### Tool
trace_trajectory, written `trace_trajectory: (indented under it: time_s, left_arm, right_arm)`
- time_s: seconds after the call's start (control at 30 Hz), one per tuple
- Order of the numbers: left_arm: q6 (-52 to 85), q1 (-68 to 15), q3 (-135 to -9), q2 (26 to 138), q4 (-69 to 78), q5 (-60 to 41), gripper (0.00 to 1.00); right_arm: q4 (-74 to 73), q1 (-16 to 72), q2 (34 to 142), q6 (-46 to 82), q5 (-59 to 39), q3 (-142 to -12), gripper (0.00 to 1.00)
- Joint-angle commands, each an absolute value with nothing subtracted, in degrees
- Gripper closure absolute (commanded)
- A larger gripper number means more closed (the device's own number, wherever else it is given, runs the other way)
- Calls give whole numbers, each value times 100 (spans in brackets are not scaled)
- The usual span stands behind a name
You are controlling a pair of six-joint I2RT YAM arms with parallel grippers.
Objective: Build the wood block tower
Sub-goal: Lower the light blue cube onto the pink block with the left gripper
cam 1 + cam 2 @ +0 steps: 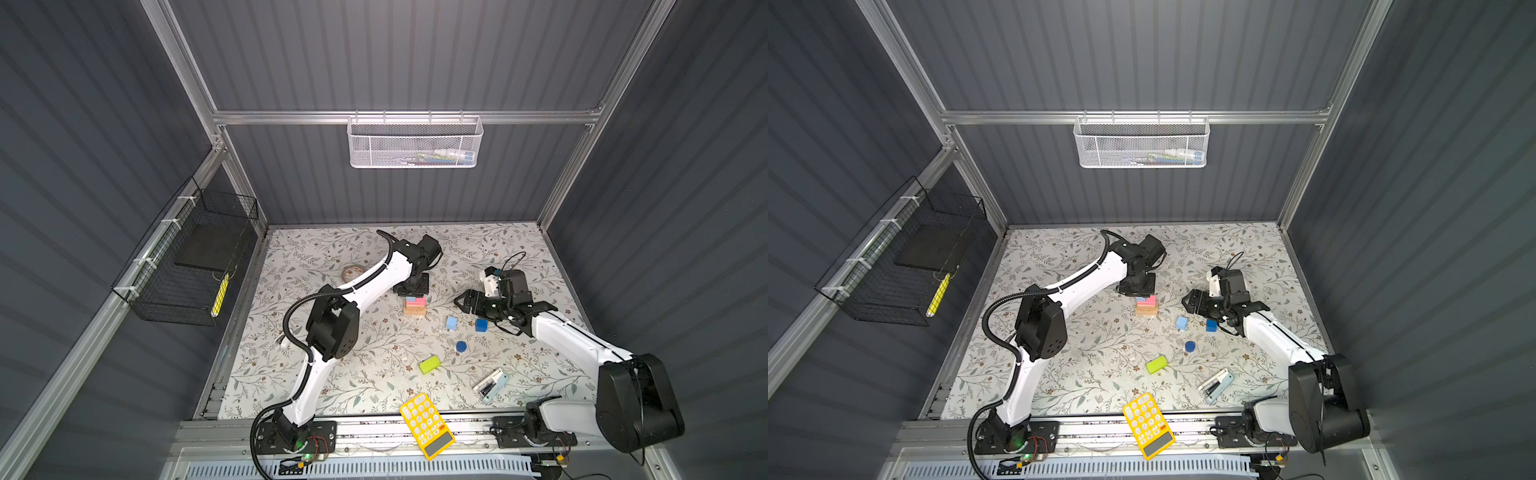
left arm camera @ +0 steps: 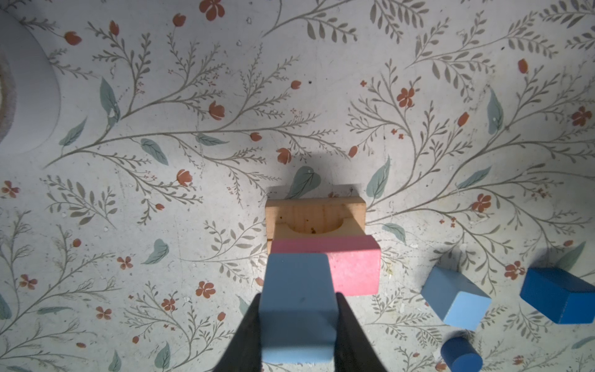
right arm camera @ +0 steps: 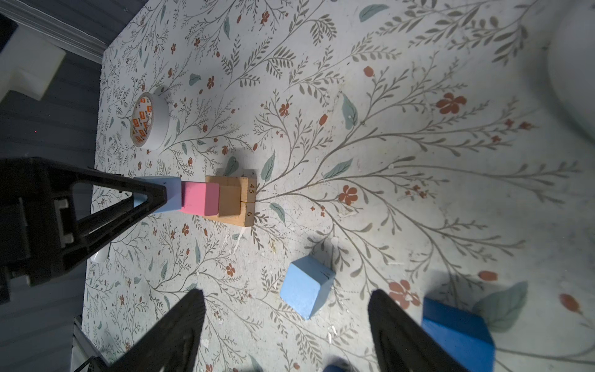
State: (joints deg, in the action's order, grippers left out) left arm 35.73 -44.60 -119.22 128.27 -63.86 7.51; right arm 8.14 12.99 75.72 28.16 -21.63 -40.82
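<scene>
One pink bar (image 2: 352, 267) lies flat atop tan bars (image 2: 315, 209).

the surface (image 1: 478, 249) is pale with grey-green twigs and rust-red flowers. there are tan bars (image 2: 315, 212), a pink bar (image 2: 354, 267), a light-blue cube (image 2: 297, 306), the other light-blue cube (image 1: 451, 323), a dark-blue cube (image 1: 481, 325), a dark-blue cylinder (image 1: 461, 346), a lime-green bar (image 1: 429, 364) and a yellow calculator (image 1: 426, 424).

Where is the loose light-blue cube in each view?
Top view: loose light-blue cube, between the tower and the dark-blue cube.
Top view: same cube, same neighbours.
Left wrist: cube between pink bar and dark-blue cube.
Right wrist: cube beside dark-blue cube.
Shared landmark: the dark-blue cube.
</scene>
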Motion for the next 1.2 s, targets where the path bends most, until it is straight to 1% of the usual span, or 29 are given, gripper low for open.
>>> trace_trajectory:
  time_s: [0.0,0.37,0.5,0.6,1.17]
  left_arm:
    - [3665,-4500,-12100,12964,-6551,765,94]
    - [3671,-4508,-12100,12985,-6539,755,90]
    - [3648,-4518,-12094,12990,-6548,747,83]
    - [3647,-4518,-12102,13003,-6556,743,81]
    - [3669,-4511,-12134,12955,-6645,813,80]
  right_arm:
    - [773,1273,7646,2825,-2228,-4011,19]
    - [769,1274,7674,2844,-2258,-4017,19]
    - [764,1274,7700,2854,-2269,-4017,19]
    - [761,1274,7700,2848,-2277,-4026,19]
    - [700,1274,7784,2874,-2327,-4028,19]
